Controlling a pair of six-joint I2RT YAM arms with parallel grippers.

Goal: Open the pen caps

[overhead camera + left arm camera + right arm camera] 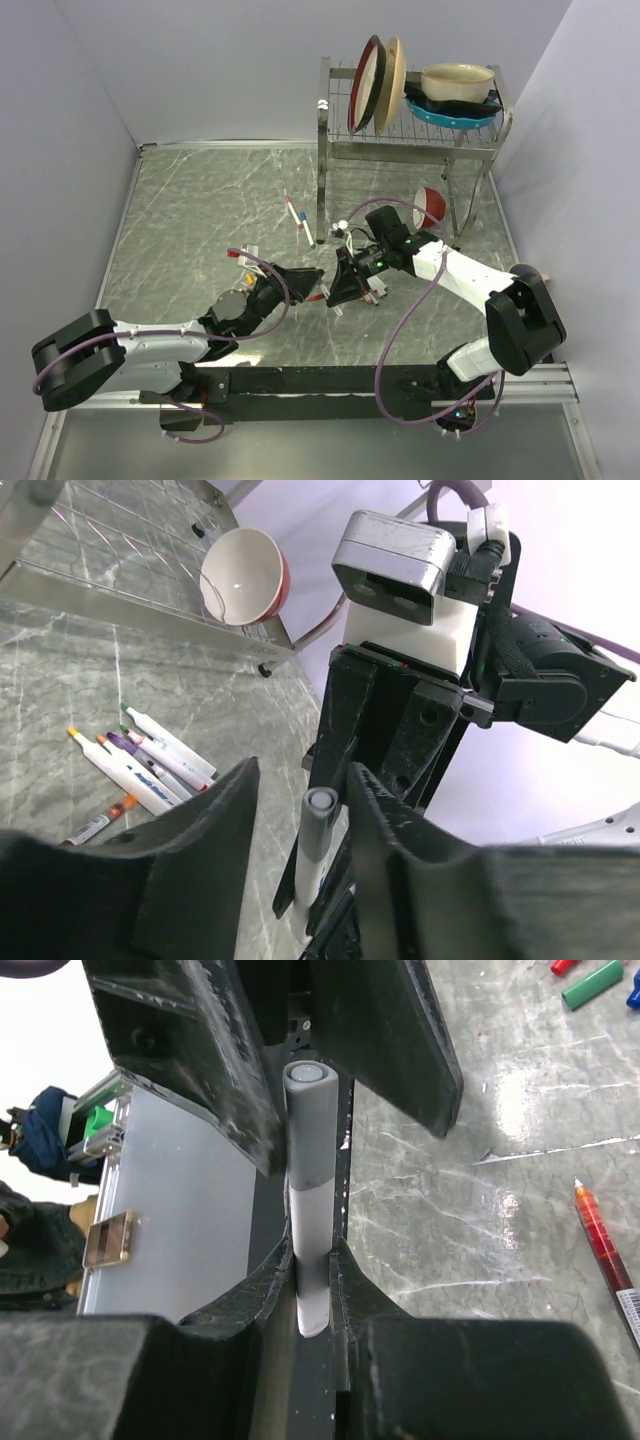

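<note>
My right gripper (313, 1250) is shut on the white barrel of a marker pen (312, 1290) and holds it above the table. The pen's grey cap (308, 1120) points toward my left gripper (303, 785). That gripper is open, with its jaws on either side of the grey cap (318, 825) and a gap showing on the left side. In the top view the two grippers, left (312, 280) and right (340, 290), meet near the table's middle front. Loose green (590, 985) and red (562, 966) pen caps lie on the table.
Several uncapped markers (140, 770) lie together on the marble table (200, 210). A red pen (605, 1250) lies alone nearby. A metal dish rack (410, 130) with plates and bowls stands at the back right, with a red-and-white bowl (245, 580) beneath it.
</note>
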